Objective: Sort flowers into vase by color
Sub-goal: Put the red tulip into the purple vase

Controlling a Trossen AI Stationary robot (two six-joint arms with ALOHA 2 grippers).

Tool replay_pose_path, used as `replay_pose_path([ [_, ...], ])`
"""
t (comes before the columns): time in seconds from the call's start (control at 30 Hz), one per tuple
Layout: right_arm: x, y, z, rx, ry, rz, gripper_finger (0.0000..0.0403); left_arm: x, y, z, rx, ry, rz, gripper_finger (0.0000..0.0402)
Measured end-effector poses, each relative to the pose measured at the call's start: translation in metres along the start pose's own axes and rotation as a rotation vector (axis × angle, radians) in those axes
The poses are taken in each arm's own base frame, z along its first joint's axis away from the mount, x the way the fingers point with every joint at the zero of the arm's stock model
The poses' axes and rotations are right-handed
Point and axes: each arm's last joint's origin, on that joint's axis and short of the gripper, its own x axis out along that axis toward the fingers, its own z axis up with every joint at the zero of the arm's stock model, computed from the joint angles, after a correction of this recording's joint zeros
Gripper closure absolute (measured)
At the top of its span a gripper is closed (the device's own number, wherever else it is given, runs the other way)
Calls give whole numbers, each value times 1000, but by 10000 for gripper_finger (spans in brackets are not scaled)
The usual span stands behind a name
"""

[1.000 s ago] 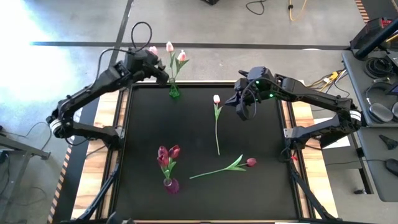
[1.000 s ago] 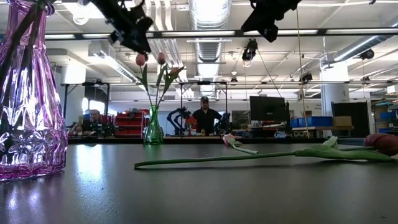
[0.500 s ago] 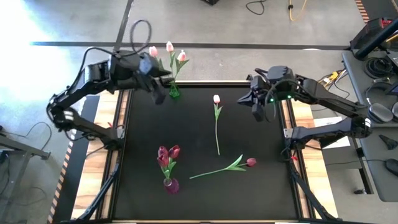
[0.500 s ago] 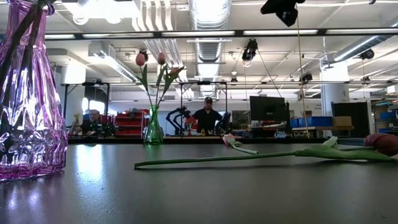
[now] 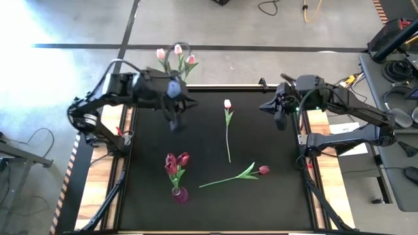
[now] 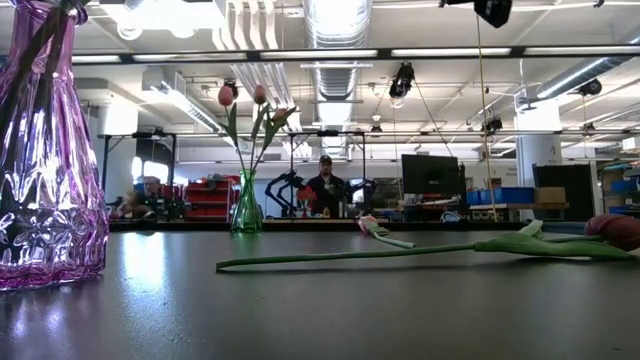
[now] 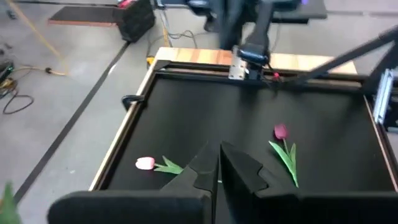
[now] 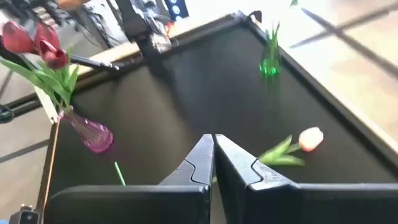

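Black table (image 5: pixel 150 163) holds 2 loose tulips (image 5: pixel 227 127); left hand (image 5: pixel 175 122) and right hand (image 5: pixel 278 122) closed, empty.

Black table (image 5: pixel 274 189): green vase (image 5: pixel 183 96) at far edge, three pale pink tulips (image 5: pixel 176 53); purple vase (image 5: pixel 179 194) near front, three dark red tulips (image 5: pixel 175 161). Loose on surface: one pale tulip (image 5: pixel 227 104), one dark red tulip (image 5: pixel 263 170) (both lying flat). Left gripper (image 5: pixel 175 124) beside green vase; right gripper (image 5: pixel 279 123) at right edge.
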Motion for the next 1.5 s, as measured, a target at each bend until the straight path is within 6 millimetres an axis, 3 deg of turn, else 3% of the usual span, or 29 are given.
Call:
replay_pose_path([
  [0.23, 18, 35, -25, 135, 114, -73, 394, -42, -6, -21, -64, -143, -51, 401],
  [0.33, 35, 52, -38, 246, 160, -108, 394, -60, -6, -40, -112, -164, -55, 401],
  [0.57, 82, 95, -73, 553, 276, -220, 385, -78, -6, -92, -188, -204, -109, 401],
  [0.73, 118, 125, -107, 741, 376, -336, 348, -92, 3, -124, -249, -262, -140, 401],
  [0.9, 146, 147, -145, 972, 473, -489, 284, -101, 11, -150, -267, -289, -147, 402],
  [1.07, 169, 157, -172, 1248, 491, -670, 219, -111, 18, -167, -276, -314, -153, 402],
  [1.2, 182, 159, -184, 1371, 457, -758, 185, -119, 22, -174, -286, -338, -160, 402],
  [1.5, 210, 144, -195, 1434, 454, -877, 193, -132, 29, -186, -299, -374, -188, 402],
])
